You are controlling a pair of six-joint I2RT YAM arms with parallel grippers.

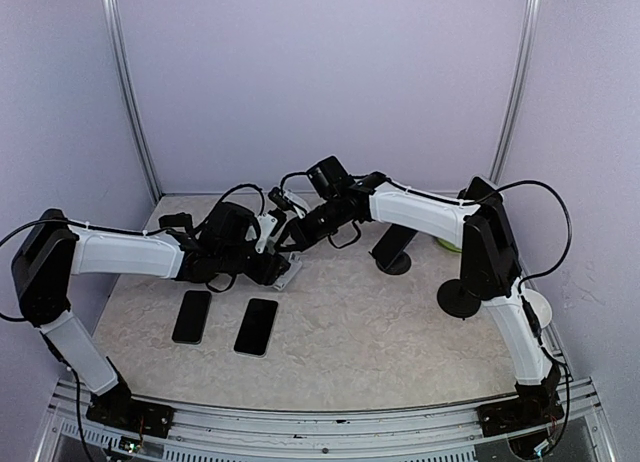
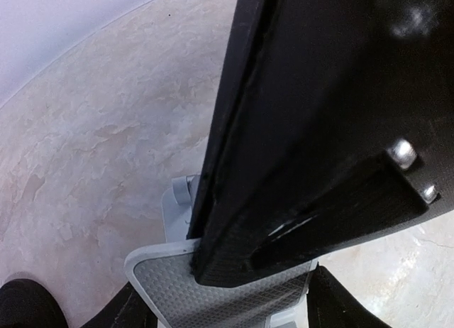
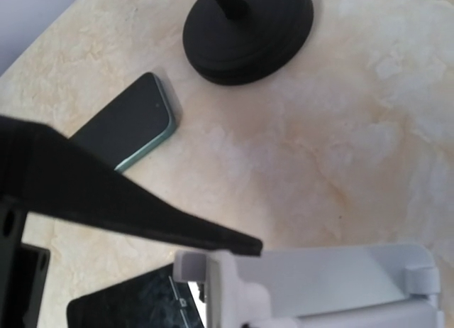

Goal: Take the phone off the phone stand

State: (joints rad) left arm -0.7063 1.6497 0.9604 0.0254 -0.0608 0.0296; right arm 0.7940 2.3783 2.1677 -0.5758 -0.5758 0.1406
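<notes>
Both arms meet over the pale phone stand (image 1: 289, 273) in the middle of the bench (image 1: 400, 332). The left claw (image 2: 230, 307) is set fairly wide. Its fingertips (image 2: 136, 310) sit against either side of the stand's grey ribbed foot, so it appears to be holding the stand up off the bench. The right claw (image 1: 290, 238) reaches in from the far side, directly over the stand. Its jaws are lost in the crowding, so it cannot be told whether they are wide or closed on anything.

A broad black slab (image 2: 319, 115) rises from the ribbed foot and fills the left wrist view. It is part of the other claw. In the right wrist view a dark glossy slab (image 3: 131, 307) lies just beside the stand's front lip. This is one of the phones lying flat on the bench, not on the stand. Two flat phones (image 1: 192, 315) (image 1: 257, 325) lie on the bench nearer the arm bases, apart from the stand.

The step in hand looks like a handover of the stand from the right arm to the left, though whether the right claw has hold of it cannot be told. The next move calls for the right claw to be clear of the stand, opening to let go if it is gripping it. The left arm then needs to lower the stand onto the bench, with the foot held firmly so the stand does not tip or drag.
</notes>
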